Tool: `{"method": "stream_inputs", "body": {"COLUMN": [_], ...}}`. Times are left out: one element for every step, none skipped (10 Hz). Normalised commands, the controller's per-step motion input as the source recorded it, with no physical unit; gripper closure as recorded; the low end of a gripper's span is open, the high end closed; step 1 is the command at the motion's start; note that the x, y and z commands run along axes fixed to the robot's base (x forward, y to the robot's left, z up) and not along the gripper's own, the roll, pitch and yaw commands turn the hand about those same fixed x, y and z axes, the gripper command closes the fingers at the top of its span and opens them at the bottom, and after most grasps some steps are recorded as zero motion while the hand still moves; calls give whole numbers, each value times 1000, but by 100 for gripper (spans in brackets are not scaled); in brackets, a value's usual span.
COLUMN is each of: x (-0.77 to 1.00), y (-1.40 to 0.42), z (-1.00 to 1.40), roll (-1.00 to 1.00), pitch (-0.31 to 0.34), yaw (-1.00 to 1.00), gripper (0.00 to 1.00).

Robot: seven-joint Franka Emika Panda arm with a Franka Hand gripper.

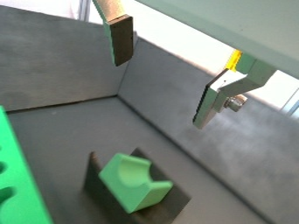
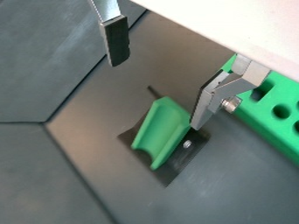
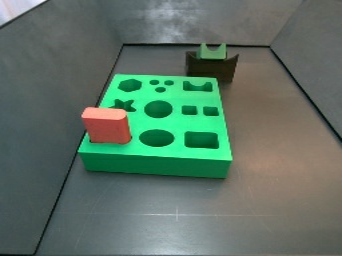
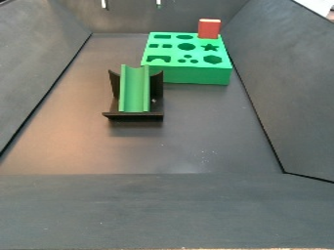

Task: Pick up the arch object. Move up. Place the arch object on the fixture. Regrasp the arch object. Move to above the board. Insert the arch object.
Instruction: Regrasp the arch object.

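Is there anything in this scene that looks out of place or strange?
One thing: a red block sits on a corner of the board, covering part of it. The arch object rests on the fixture. The pincer hangs open above it, holding nothing.
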Motion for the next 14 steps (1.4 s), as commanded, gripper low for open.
{"method": "stream_inputs", "body": {"x": [88, 96, 98, 96, 98, 100, 101, 95, 81, 33, 40, 43, 47, 51], "y": [-31, -36, -38, -40, -42, -42, -38, -31, -30, 73, 72, 68, 63, 62], "z": [-12, -11, -12, -13, -15, -17, -14, -6, -6, -1000, -1000, -1000, -1000, -1000], "roll": [1000, 1000, 1000, 1000, 802, 609, 370, 285, 199, 183, 172, 150, 98, 67], "pitch": [120, 142, 172, 189, 175, 153, 116, 93, 42, -110, -133, -140, -143, -134], "yaw": [73, 89, 122, 147, 178, 194, 206, 210, 205, 117, 82, 59, 15, -22], "gripper": [0, 0, 0, 0, 0, 0, 0, 0, 0, 0, 0, 0, 0, 0]}}
